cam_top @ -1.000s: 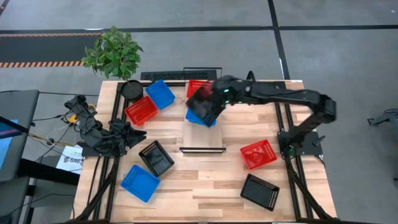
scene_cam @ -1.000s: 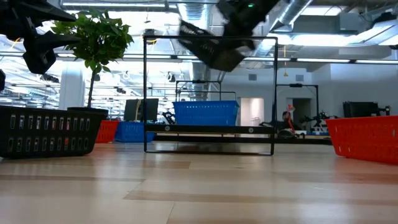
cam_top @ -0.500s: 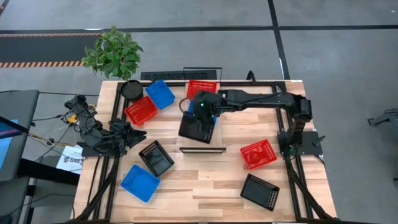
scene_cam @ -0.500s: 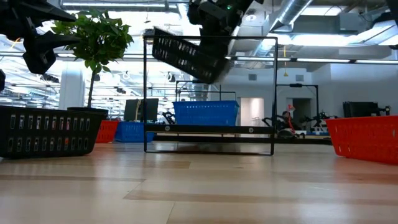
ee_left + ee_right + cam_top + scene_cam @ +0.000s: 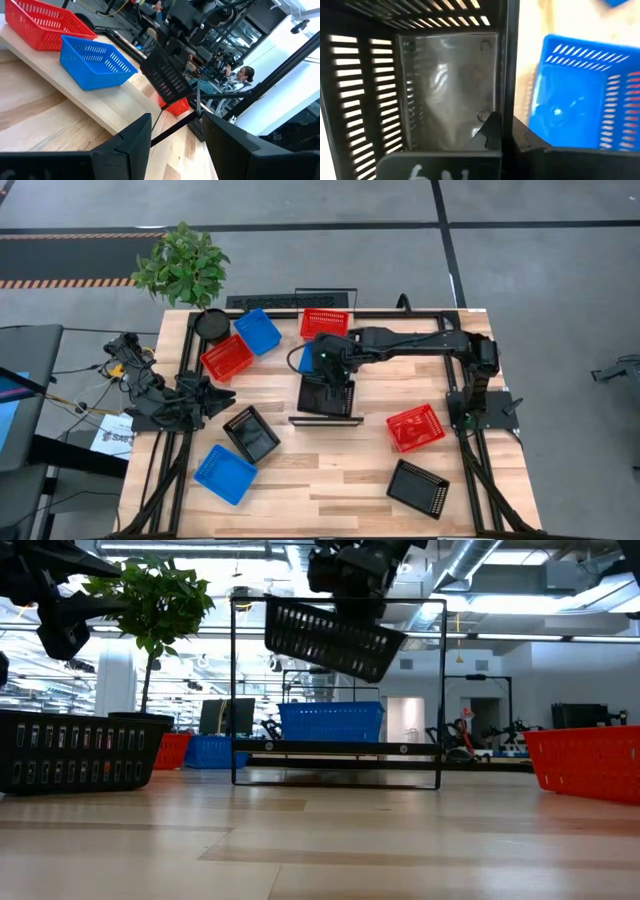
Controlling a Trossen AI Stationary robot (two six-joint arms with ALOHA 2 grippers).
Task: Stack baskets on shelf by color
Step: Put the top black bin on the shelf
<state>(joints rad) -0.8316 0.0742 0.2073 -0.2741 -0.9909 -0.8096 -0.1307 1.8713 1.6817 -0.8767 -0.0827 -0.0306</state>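
A black basket (image 5: 328, 393) (image 5: 335, 638) hangs tilted above the near part of the shelf (image 5: 325, 419) (image 5: 400, 749), with my right gripper (image 5: 333, 363) (image 5: 507, 127) shut on it. A blue basket (image 5: 306, 358) (image 5: 330, 722) and, behind it, a red one stand on the shelf's far part. Other baskets rest on the table: red (image 5: 325, 322), blue (image 5: 258, 330), black (image 5: 250, 433), blue (image 5: 225, 473), red (image 5: 415, 427), black (image 5: 418, 487). My left gripper (image 5: 215, 398) (image 5: 175, 150) waits open at the table's left edge. My right gripper holds the black basket by its far wall (image 5: 502, 95), one finger (image 5: 490, 131) inside the basket and the other (image 5: 526, 139) outside. The fingers slant down from above. The basket hangs below them, clear of the shelf, one end lower than the other.
A round black plant pot (image 5: 211, 323) with a green plant stands at the far left corner. The shelf's thin black frame (image 5: 233, 690) rises upright around the plank. Bare tabletop (image 5: 330, 470) lies between the shelf and the near edge.
My right gripper has moved toward the table's near edge and down, turning as it went. The black basket went with it, from above the blue basket to above the shelf's near part, and now hangs less steeply tilted.
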